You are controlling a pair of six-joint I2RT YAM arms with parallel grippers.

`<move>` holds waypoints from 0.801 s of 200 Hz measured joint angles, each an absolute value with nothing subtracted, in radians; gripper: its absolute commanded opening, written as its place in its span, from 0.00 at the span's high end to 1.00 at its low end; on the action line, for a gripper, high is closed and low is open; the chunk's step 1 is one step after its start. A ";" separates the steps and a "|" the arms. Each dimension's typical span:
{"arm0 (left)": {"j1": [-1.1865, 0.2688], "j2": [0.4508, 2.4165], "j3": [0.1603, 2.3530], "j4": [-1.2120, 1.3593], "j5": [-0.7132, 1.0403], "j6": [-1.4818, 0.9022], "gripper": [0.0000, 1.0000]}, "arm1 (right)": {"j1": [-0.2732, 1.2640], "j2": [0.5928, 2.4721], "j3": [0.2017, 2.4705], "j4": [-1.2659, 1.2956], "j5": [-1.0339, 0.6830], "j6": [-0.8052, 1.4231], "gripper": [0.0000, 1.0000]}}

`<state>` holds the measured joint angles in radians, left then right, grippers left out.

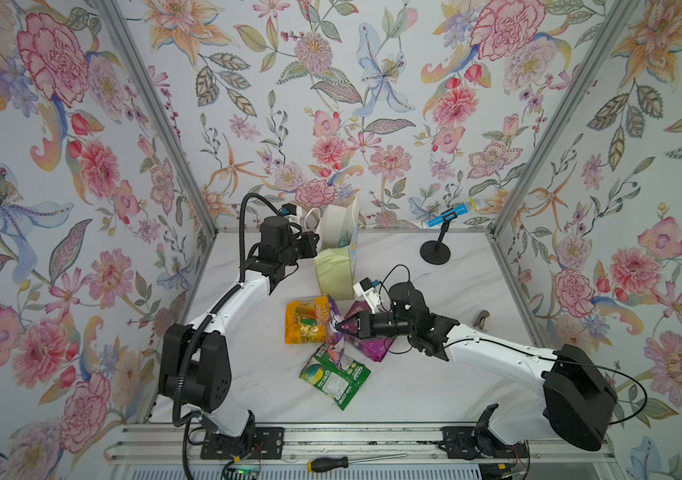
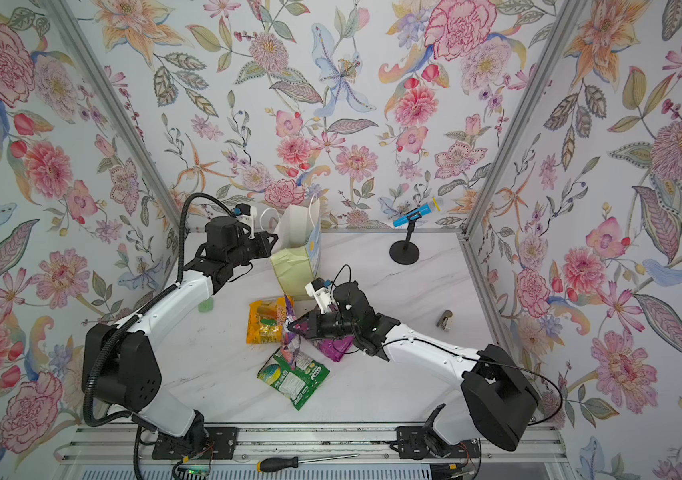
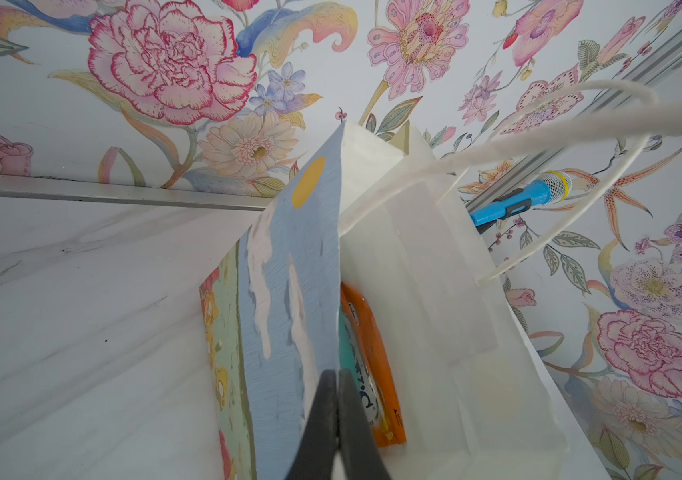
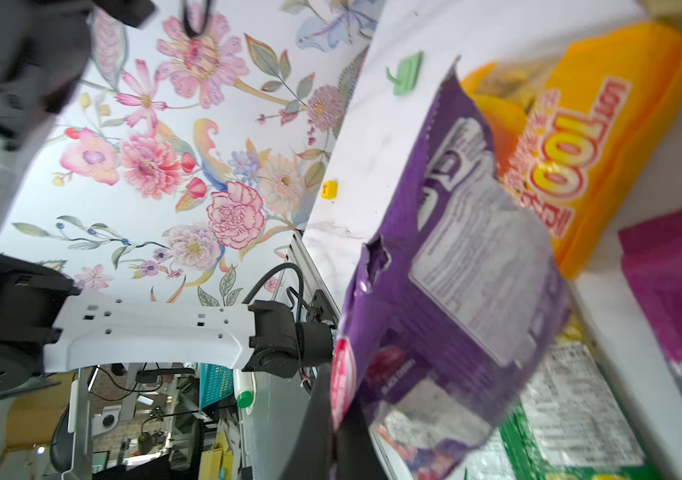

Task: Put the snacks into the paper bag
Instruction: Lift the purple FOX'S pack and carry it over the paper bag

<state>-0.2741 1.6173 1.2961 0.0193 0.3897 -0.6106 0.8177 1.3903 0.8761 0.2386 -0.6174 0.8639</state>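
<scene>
While the paper bag [image 1: 335,274] stands upright at the far middle of the white marble desk [image 1: 435,374], the left tool [image 3: 337,378] is clenched on the bag's top edge, pinching the wall that carries the light blue print. In the left wrist view the bag's mouth is open, its inside white, and its thin white handles arch above it. Two snacks already stand inside against the printed wall: an orange packet [image 3: 376,374] and a teal packet [image 3: 347,345] tucked next to it.

Near the middle of the desk, just nearer than the bag, the right tool [image 1: 337,325] is pressed tight on a purple packet [image 4: 455,270], grasping it by one edge and lifting it so that it hangs above the desk. In both top views an orange-yellow packet [image 1: 306,320] lies flat just to its left, and a purple-red packet [image 1: 372,347] lies to its right, partly under the right wrist. A green packet [image 1: 333,376] lies flat nearer still, and the purple packet's lower end overlaps it.

A blue toy microphone on a black stand [image 1: 451,212] sits at the far right of the desk, well apart from the snacks.
</scene>
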 measured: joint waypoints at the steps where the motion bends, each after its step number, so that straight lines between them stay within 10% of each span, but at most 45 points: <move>1: -0.274 1.617 1.296 0.019 0.390 -0.611 1.00 | 0.816 1.388 0.877 0.237 -0.618 0.862 1.00; 160: -0.275 1.623 1.324 -0.022 0.378 -0.609 1.00 | 0.568 1.373 1.433 -0.094 -0.352 0.514 1.00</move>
<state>-0.2749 1.6234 1.3239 -0.0219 0.3782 -0.6090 0.5682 1.3731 1.4330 -0.0937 -0.3523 0.5140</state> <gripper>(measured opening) 0.051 0.047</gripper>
